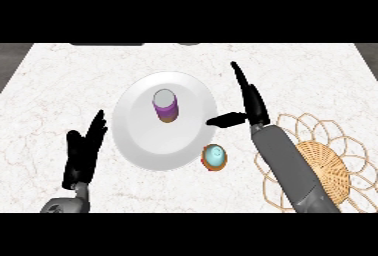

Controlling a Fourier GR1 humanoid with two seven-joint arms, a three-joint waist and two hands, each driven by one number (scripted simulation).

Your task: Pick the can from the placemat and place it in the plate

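A purple can [165, 104] with a grey top stands upright on the white plate [140, 137], a little above the plate's middle. My right hand [251, 102] is just past the plate's right rim, apart from the can, open with fingers straight and pointing away and the thumb sticking out toward the plate. The woven wicker placemat [325, 165] lies at the right, partly under my right forearm, with nothing visible on it. At the lower left my left hand [83, 152] rests open, fingers up, beside the plate's left rim.
A small round object [215, 156] with a pale blue top and brown rim sits on the marble counter [66, 80], touching the plate's lower right edge. The counter's dark edges show at the far left and right.
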